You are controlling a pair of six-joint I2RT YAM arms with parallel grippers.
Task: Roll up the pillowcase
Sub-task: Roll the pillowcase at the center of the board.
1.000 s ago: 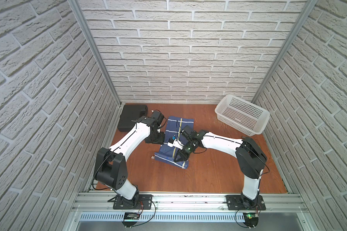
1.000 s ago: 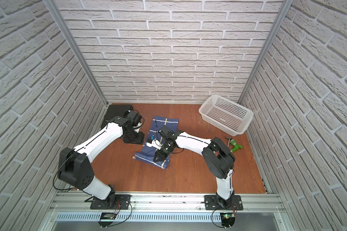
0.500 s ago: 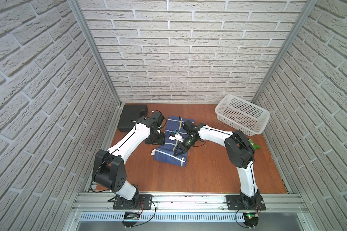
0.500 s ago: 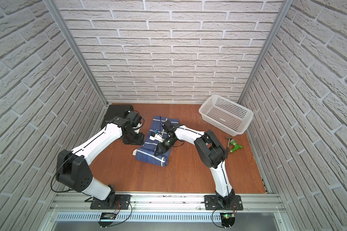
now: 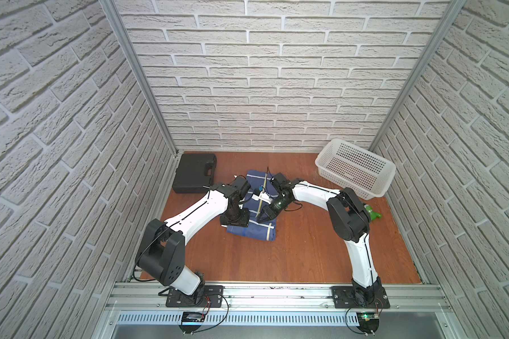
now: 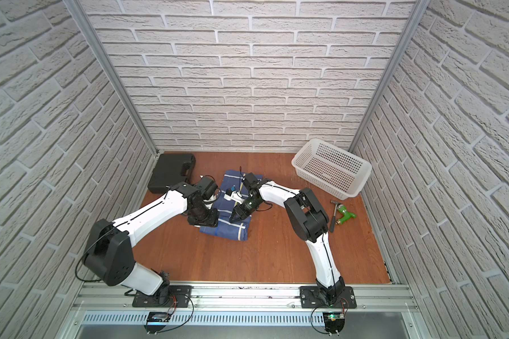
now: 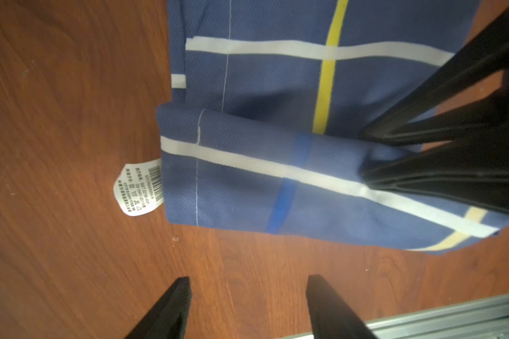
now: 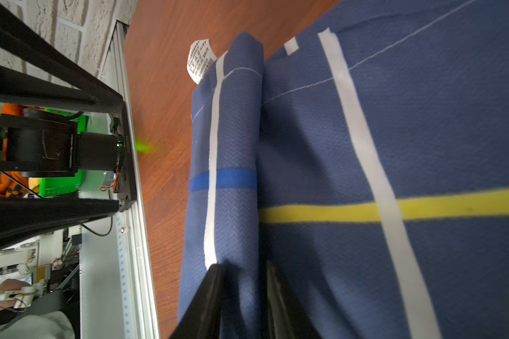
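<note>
Across the wood table (image 5: 306, 249), w/ 12 o'clock at the back wall, a white basket (image 5: 365, 154) is sitting at 2 o'clock and a black case (image 5: 194, 173) is lying at 10 o'clock. Navy pillowcase (image 5: 252, 232) is lying just past centre toward 12, its 6 o'clock end rolled up, the rest lying flat. L gripper (image 7: 247, 278) is hanging wide open over bare wood just beside the roll, near its 9 o'clock end, nothing betw. its fingers. R gripper (image 8: 244, 264) is standing narrow on the roll w/ a fold of cloth betw. its fingers; can't tell if it's pinching. Hammer (image 6: 334, 214) and green tool (image 6: 346, 217) are lying at 3 o'clock. White label (image 7: 138, 189) is sticking out of the roll's 9 o'clock end.
</note>
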